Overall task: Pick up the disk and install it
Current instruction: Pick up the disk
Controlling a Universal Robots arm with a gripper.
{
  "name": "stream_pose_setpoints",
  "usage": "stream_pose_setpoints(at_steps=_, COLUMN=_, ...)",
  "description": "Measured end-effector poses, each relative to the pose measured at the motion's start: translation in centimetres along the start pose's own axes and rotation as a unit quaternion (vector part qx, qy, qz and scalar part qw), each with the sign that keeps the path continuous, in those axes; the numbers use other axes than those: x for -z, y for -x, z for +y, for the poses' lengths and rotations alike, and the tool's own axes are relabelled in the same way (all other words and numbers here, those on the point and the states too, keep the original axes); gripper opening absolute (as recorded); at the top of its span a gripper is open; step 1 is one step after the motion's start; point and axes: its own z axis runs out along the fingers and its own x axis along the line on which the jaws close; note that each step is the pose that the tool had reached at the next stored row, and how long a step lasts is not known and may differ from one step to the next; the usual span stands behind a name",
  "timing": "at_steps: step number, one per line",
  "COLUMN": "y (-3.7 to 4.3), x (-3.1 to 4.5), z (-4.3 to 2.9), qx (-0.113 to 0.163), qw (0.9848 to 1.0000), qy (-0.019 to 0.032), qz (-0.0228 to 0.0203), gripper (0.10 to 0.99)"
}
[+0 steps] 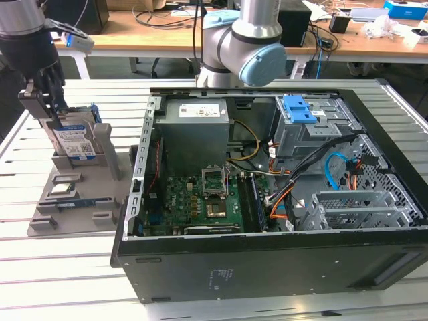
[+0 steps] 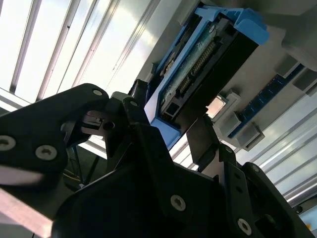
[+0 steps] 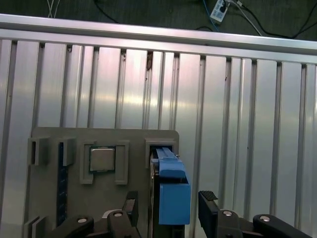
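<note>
At the exterior view's left, around ten o'clock from the open computer case (image 1: 267, 274), the gripper (image 1: 45, 107) is hanging over a grey fixture tray (image 1: 47, 224) that is lying on the slatted metal table (image 1: 67, 274). The disk (image 1: 75, 142) is standing on edge in the tray's far slot, its label facing the camera and its blue bracket running along its sides. The gripper is reaching down around the disk's upper end.

In the first wrist view, the two black fingers (image 3: 208, 207) are flanking the disk (image 3: 171, 198), one on each side, with a thin gap showing at each finger, so they are standing released rather than clamping it. In the second wrist view, the disk (image 2: 208, 59) is again sitting between the fingers (image 2: 143, 116), connector edge towards the camera.

A processor chip (image 1: 61, 188) is resting in a pocket of the tray at about six o'clock from the disk. Inside the case, the green motherboard (image 1: 200, 200) is lying towards the exterior view's left. At about two o'clock from it, a grey metal drive cage (image 1: 301, 137) is carrying a blue latch (image 1: 301, 109). The robot arm (image 1: 244, 40) is rising behind the case at twelve o'clock.
</note>
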Motion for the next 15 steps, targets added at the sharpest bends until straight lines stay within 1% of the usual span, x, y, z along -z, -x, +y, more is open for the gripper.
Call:
stream_pose_setpoints(at_steps=9, y=-0.02, x=-1.47, z=-0.07, qx=0.000, qw=1.0000, qy=0.0000, qz=0.0001, gripper=0.600)
stream_pose_setpoints(at_steps=12, y=-0.03, x=-1.55, z=-0.14, qx=0.000, qw=1.0000, qy=0.0000, qz=0.0001, gripper=0.600)
stream_pose_setpoints(at_steps=15, y=0.23, x=-1.56, z=-0.18, qx=0.000, qw=1.0000, qy=0.0001, qz=0.0001, gripper=0.600)
